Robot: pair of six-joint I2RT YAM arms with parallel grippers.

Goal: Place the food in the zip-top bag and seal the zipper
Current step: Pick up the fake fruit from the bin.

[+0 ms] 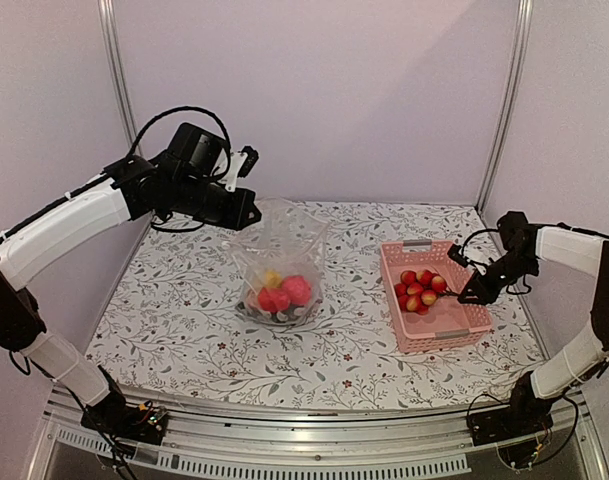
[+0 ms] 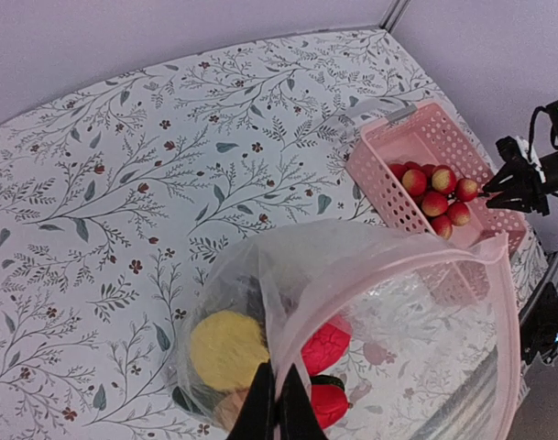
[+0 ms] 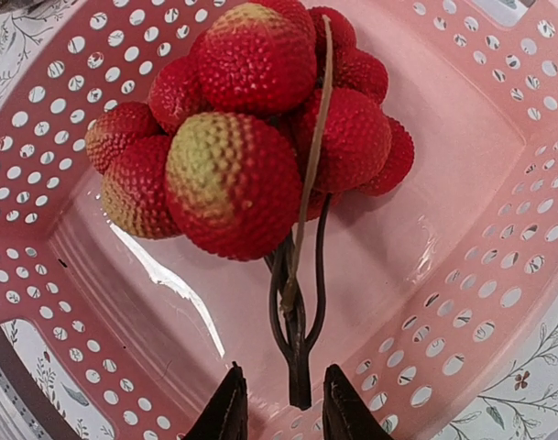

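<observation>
Closing the open right claw (image 3: 283, 385) squarely on the stem (image 3: 295, 339) should work best while the left claw (image 2: 277, 396) grips the bag (image 2: 416, 330) rim.

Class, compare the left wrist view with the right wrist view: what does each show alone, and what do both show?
Only left wrist: the left gripper shut on a clear plastic bag holding yellow and red toy food. Only right wrist: a thin brown stem between the right gripper's open fingers. Both: the pink slotted basket and the bumpy red fruit cluster.
</observation>
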